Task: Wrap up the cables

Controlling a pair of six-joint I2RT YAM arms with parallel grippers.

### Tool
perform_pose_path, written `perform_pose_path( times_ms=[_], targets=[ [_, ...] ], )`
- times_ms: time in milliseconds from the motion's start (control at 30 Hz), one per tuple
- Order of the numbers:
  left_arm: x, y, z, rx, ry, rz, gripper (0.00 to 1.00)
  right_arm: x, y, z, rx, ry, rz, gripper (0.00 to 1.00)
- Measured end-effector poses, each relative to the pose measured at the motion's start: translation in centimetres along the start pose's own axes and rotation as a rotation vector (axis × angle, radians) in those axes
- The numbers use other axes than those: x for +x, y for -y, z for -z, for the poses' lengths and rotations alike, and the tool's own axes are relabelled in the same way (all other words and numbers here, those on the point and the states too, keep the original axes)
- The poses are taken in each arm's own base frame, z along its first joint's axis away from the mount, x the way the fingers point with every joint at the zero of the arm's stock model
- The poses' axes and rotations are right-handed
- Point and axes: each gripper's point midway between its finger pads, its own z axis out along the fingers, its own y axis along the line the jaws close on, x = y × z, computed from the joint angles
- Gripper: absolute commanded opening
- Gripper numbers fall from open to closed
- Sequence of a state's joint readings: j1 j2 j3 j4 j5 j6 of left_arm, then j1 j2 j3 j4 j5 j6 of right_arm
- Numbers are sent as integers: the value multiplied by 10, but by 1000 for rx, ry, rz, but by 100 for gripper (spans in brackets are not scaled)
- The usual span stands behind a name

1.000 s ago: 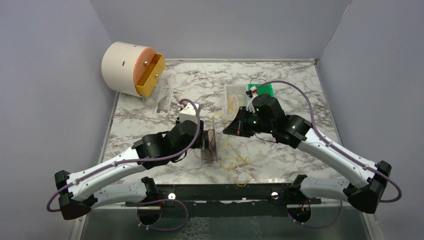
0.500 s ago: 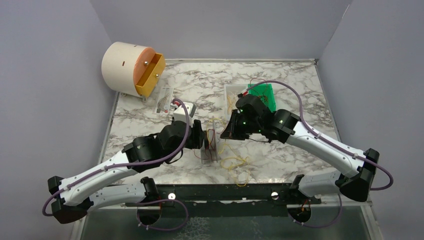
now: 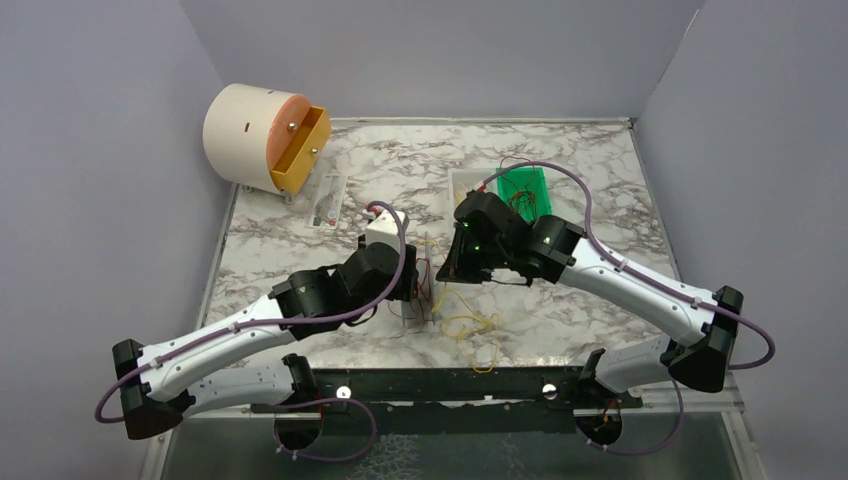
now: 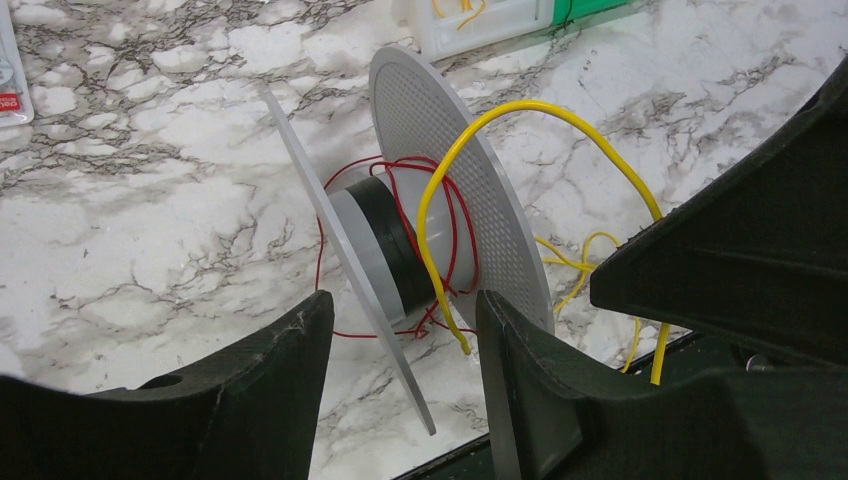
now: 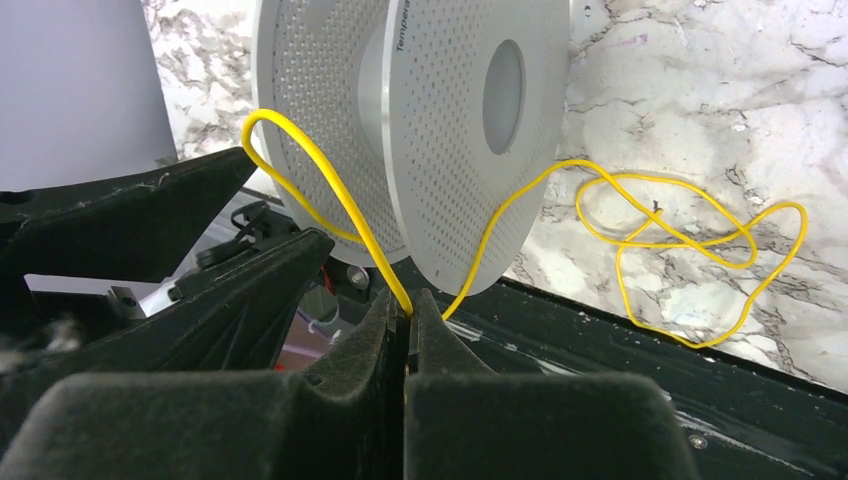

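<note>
The right hand (image 5: 405,312) is clamped on the yellow cable (image 5: 340,200), which loops over the spool (image 5: 470,130) (red cable (image 4: 455,215) wound on its core). The left hand (image 4: 400,335) is apart, its fingers either side of the spool's near flange.

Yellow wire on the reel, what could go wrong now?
The yellow wire bends over the rim of the reel, so it could slide off instead of winding. Its loose loops on the table might knot when the right pincer pulls. The left pincer is open, so the reel could tip.
</note>
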State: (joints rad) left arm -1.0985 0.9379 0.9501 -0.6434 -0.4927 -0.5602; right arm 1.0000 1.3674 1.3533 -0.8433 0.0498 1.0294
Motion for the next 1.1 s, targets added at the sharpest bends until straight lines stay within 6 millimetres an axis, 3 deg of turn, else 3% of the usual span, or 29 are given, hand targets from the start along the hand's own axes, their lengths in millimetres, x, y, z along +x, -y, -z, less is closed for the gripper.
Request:
perform_pose_path(
  times_ms=[400, 667, 1100],
  targets=[
    [9, 2, -14, -21, -29, -26, 56, 5, 5, -8, 35, -13, -1, 1],
    [17, -1, -23, -51, -49, -53, 49, 8, 4, -10, 38, -20, 4, 1],
    [20, -9, -30, -103, -53, -90, 23, 15, -1, -14, 30, -34, 22, 1]
  ],
)
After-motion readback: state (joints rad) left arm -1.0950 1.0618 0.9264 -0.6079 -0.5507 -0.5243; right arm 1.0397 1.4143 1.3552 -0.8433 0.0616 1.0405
